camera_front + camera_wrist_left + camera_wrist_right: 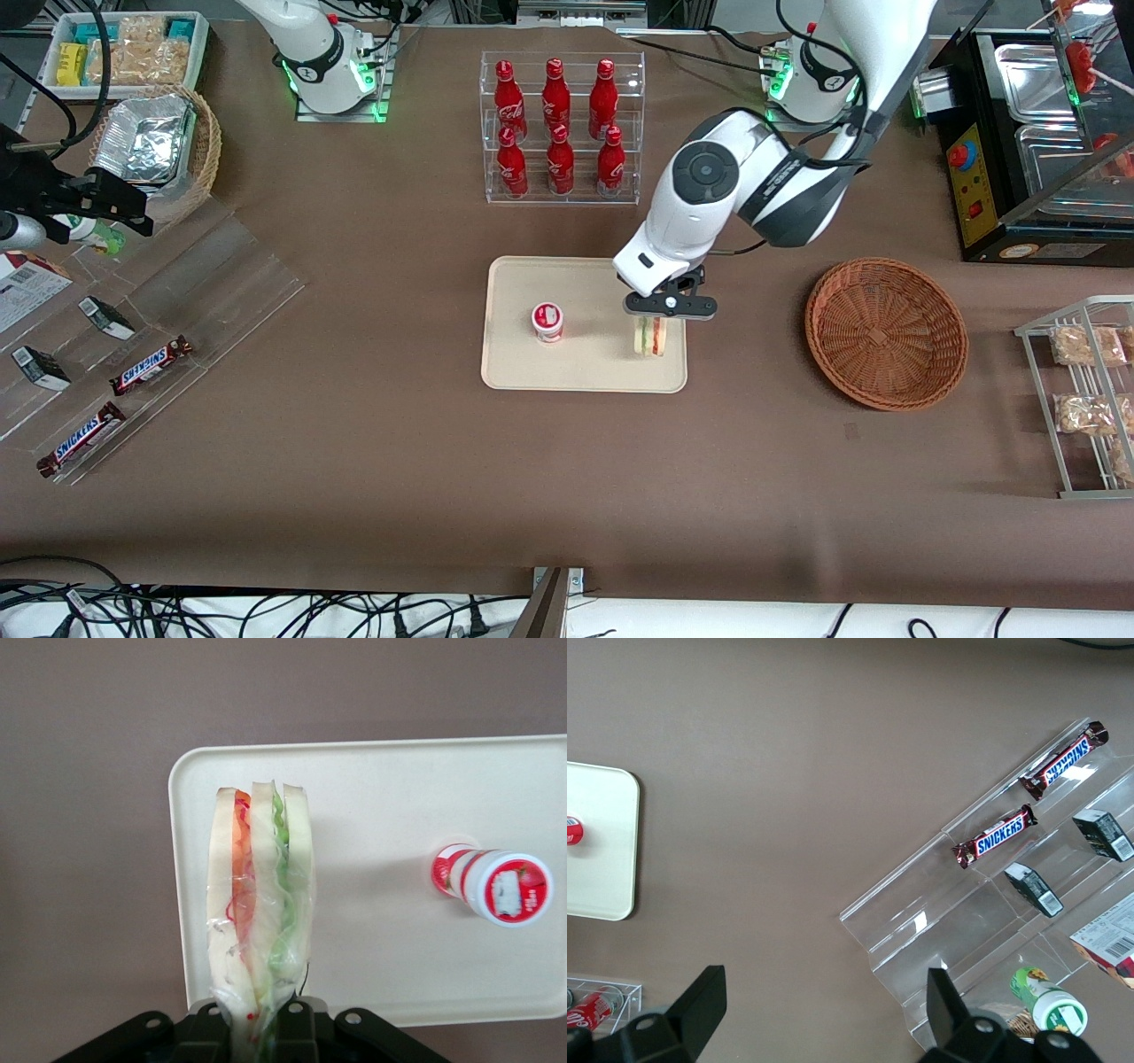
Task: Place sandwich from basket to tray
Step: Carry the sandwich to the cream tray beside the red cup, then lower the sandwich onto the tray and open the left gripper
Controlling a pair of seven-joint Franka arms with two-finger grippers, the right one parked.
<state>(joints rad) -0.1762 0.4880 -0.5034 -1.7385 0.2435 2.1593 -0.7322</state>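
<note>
Gripper (656,321): clamped on the sandwich (260,926) (standing on edge), over the tray (514,354).
Risk: released upright, it may topple — toward the tray's rim.

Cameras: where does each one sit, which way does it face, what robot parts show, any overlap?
Front view: raised, facing both arms across the table; shows both bases, the left arm and its gripper shut on the sandwich over the tray; basket empty.
Left wrist view: on the working wrist, looking down past the gripper at sandwich and tray.
Right wrist view: on the parked wrist, looking down at Snickers bars; its own fingers show.
Shared: tray and cup in all three.
</note>
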